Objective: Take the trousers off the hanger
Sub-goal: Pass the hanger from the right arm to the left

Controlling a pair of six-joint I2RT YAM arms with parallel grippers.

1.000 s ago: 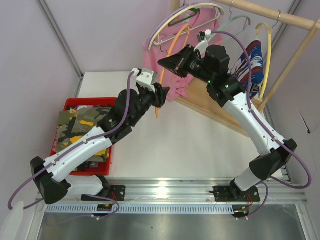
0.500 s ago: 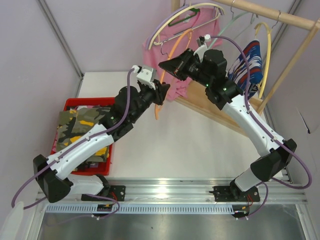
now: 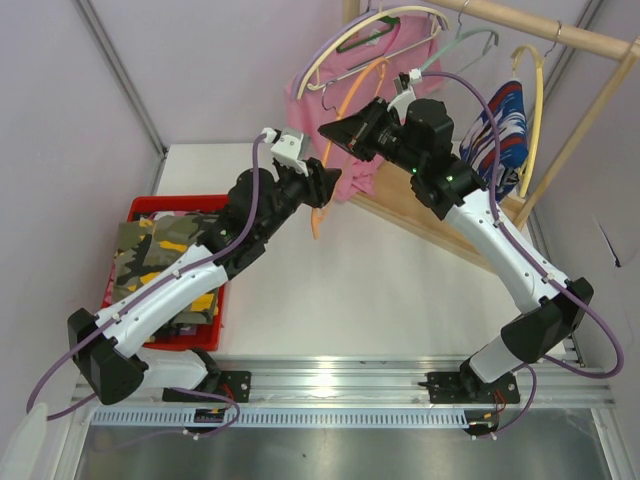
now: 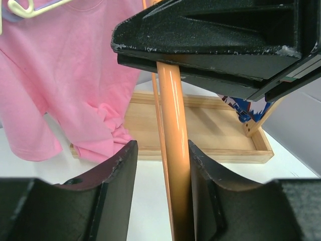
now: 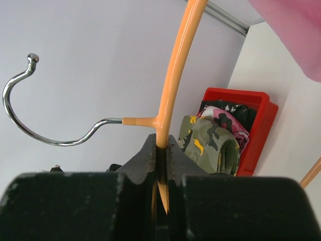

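Orange hanger (image 5: 176, 70), seemingly bare, pinched at its neck by the right end effector (image 5: 160, 150); the left end effector (image 4: 161, 165) is spread astride its bar. Camouflage trousers (image 3: 150, 255) lie in the red crate (image 3: 140, 205); a printed pair (image 3: 505, 120) hangs on the rail (image 3: 540, 30), apparently yet to be removed. Only the overhead view shows that rail; it and the right wrist view show the steel hook (image 5: 111, 120) hanging on nothing.

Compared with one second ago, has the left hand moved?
Yes, slightly: the left hand has shifted away from the red bin, toward the pink T-shirt.

Overhead camera looks down; both close wrist cameras share the hanger (image 4: 176, 150).
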